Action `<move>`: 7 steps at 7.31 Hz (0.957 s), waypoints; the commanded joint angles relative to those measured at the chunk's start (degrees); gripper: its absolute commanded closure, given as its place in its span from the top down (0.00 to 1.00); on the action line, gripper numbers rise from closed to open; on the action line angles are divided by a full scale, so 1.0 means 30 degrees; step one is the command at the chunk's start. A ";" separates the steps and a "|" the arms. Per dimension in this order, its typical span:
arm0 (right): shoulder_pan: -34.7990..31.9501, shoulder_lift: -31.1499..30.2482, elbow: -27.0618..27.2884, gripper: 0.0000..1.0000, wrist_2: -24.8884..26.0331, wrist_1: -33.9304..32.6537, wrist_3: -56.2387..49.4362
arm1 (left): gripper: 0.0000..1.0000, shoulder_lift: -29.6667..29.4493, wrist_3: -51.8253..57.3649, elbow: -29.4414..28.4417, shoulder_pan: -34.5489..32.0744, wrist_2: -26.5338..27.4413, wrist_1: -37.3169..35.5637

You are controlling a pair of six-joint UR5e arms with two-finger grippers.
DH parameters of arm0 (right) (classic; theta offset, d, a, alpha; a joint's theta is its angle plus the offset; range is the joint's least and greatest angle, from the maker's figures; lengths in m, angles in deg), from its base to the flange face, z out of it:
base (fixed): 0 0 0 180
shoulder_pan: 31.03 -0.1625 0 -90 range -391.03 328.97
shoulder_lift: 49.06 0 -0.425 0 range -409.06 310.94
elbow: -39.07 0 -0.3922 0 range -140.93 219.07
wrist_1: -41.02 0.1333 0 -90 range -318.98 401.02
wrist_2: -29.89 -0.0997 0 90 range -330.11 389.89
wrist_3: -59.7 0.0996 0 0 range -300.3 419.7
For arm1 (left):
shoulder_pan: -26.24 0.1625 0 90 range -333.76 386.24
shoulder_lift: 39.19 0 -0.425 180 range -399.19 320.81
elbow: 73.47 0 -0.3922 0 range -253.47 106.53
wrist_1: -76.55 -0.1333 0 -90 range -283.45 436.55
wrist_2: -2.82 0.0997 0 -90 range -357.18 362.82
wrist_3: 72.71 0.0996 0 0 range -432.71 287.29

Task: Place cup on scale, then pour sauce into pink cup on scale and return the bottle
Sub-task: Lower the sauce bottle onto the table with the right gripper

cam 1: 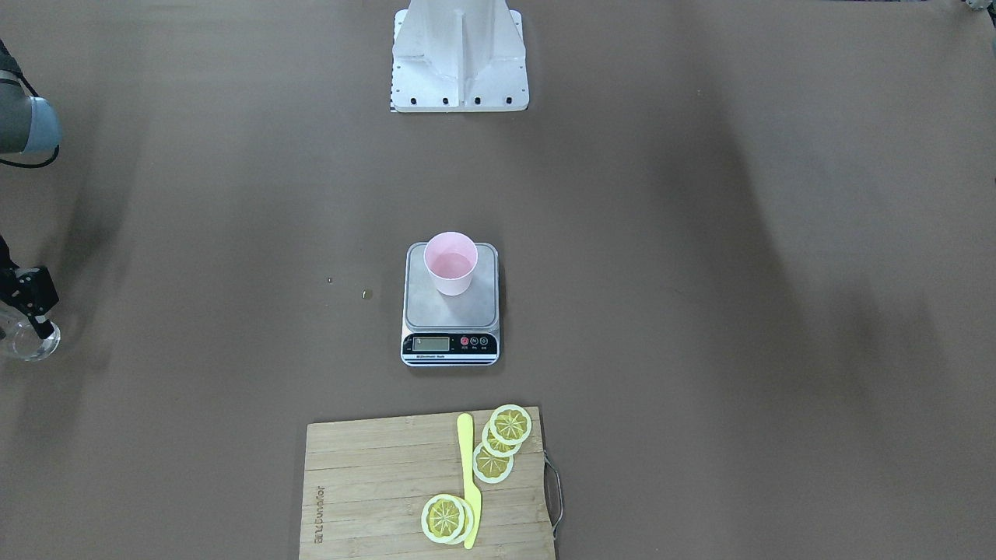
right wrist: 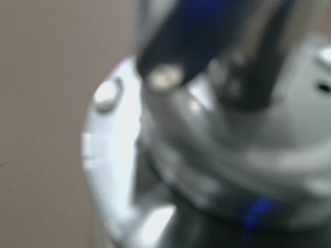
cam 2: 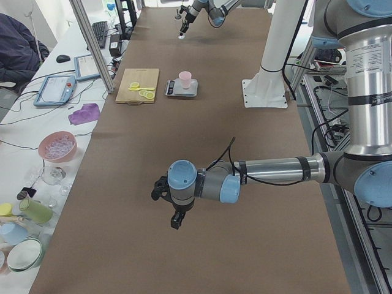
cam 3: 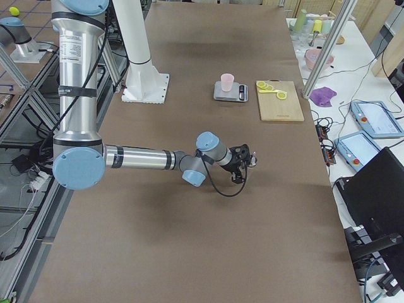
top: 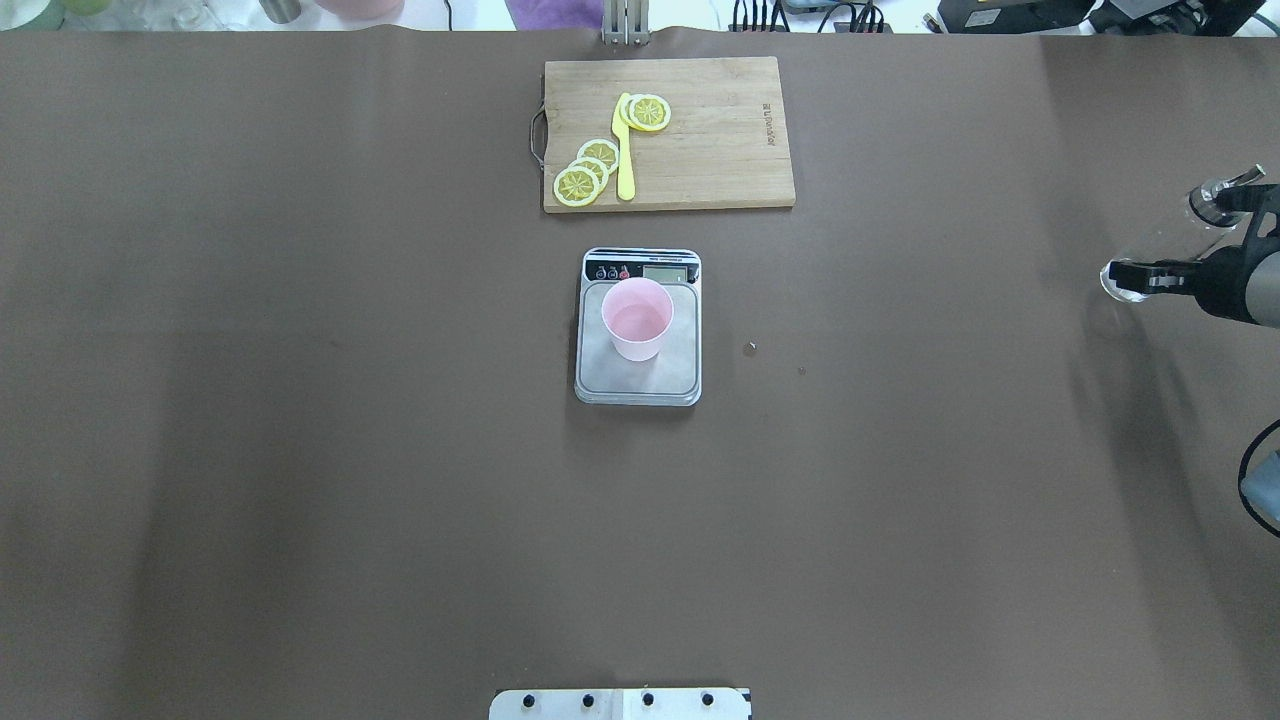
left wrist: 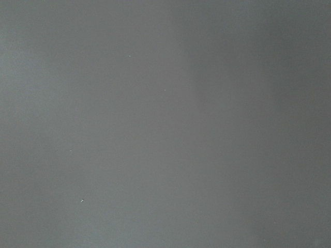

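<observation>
Robotics lab: white arm pedestal (cam 1: 459, 62) at 12 o'clock in front-facing view, teach pendants (cam 3: 374, 118), aluminium framing (cam 2: 93, 46), cabled side bench (cam 2: 24, 131).

Bamboo cutting board (cam 1: 373, 498) on brown table cover (cam 1: 739, 327). Lemon slices (cam 1: 511, 424) on board in two groups, yellow knife (cam 1: 468, 482) between them. Two small drops (cam 1: 367, 294) on cover.

A brown-covered table (top: 300, 450) filled the overhead view. The scale (top: 640, 382) sat at centre frame and the bamboo cutting board (top: 720, 150) lay apart from it near the top edge. A white base plate (top: 620, 703) sat at bottom centre, and two small drops (top: 750, 347) lay just right of the scale.
</observation>
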 commanded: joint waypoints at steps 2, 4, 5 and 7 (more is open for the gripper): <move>0.0031 0.0032 -0.0417 0.00 0.0184 0.0072 -0.0076 | 0.98 0.0028 -0.0003 -0.0029 0.0000 0.0000 0.0074; 0.0410 0.0003 -0.0446 0.00 0.1059 -0.0015 -0.0192 | 0.98 0.0028 -0.0003 -0.0029 0.0000 0.0000 0.0074; 0.0499 0.0003 -0.0534 0.00 0.1151 -0.0016 -0.0193 | 0.98 0.0028 -0.0003 -0.0029 0.0000 0.0000 0.0074; 0.0733 0.0003 -0.0564 0.00 0.1587 -0.0016 -0.0193 | 0.98 0.0028 -0.0003 -0.0058 0.0000 0.0000 0.0074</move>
